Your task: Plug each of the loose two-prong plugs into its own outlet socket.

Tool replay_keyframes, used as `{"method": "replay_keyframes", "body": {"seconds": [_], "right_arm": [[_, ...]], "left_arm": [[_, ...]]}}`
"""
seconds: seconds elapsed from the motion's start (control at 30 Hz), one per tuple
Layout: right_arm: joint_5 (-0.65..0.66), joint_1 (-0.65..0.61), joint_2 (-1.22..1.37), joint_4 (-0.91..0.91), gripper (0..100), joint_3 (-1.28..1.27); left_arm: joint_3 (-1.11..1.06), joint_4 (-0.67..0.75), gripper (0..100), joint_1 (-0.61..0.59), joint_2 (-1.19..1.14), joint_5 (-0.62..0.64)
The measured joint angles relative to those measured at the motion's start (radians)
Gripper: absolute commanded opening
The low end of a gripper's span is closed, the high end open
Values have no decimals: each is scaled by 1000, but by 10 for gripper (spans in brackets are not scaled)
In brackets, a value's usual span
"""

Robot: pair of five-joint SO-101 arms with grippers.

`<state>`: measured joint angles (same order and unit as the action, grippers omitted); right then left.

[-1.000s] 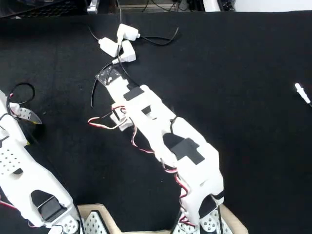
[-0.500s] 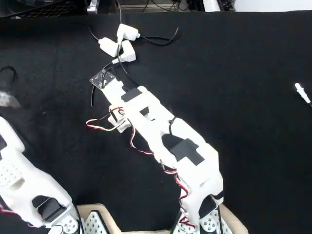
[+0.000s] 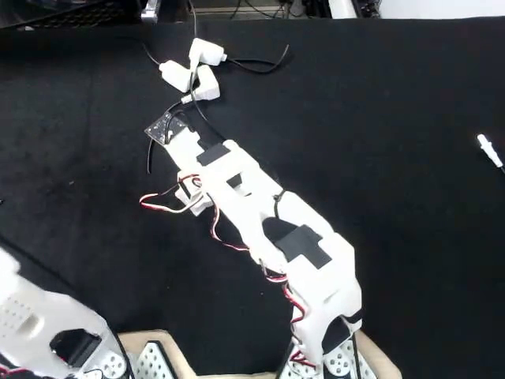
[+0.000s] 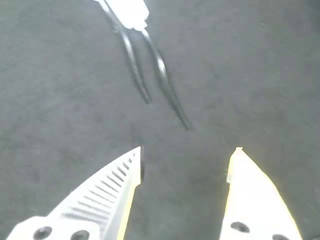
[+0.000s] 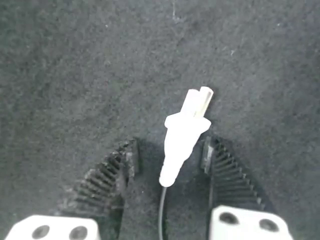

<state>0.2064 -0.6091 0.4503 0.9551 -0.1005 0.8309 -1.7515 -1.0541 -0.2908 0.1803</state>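
**Right gripper** (image 5: 169,142): released, jaws spread.
- Between the jaws, a white two-prong plug (image 5: 184,131) lies flat on the black table cover (image 5: 75,60). A gap shows on either side of it, so it is straddled, not clamped.
- The prongs point away from the gripper. The cord (image 5: 161,210) runs back toward the wrist.
- Judgement: the plug body sits along the gripper's axis so that closing the jaws pinches its flanks and leaves the prongs free to lead into a socket.

**Left gripper** (image 4: 188,149): released, jaws spread over bare cover.
- Ahead of it, two black cable runs (image 4: 150,70) lead to a white connector body (image 4: 131,11). Whether this is a plug or a socket cannot be determined.
- Judgement: this gripper holds nothing and is lifting and drawing back from the table.

**Farther out**
- A cluster of white outlet sockets (image 3: 197,69) lies near, just beyond the right gripper.
- Another loose plug (image 3: 489,150) lies well apart, off to that gripper's right.
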Motion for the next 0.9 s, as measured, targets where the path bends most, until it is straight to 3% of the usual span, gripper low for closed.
{"method": "replay_keyframes", "body": {"seconds": [0.23,0.5,0.9], "right_arm": [[0,0,0,2,240,0],[0,0,0,2,240,0],[0,0,0,2,240,0]], "left_arm": [[239,60,284,-126,-262,-71],[436,192,284,-166,-557,-83],[471,598,283,-166,-784,-64]]}}
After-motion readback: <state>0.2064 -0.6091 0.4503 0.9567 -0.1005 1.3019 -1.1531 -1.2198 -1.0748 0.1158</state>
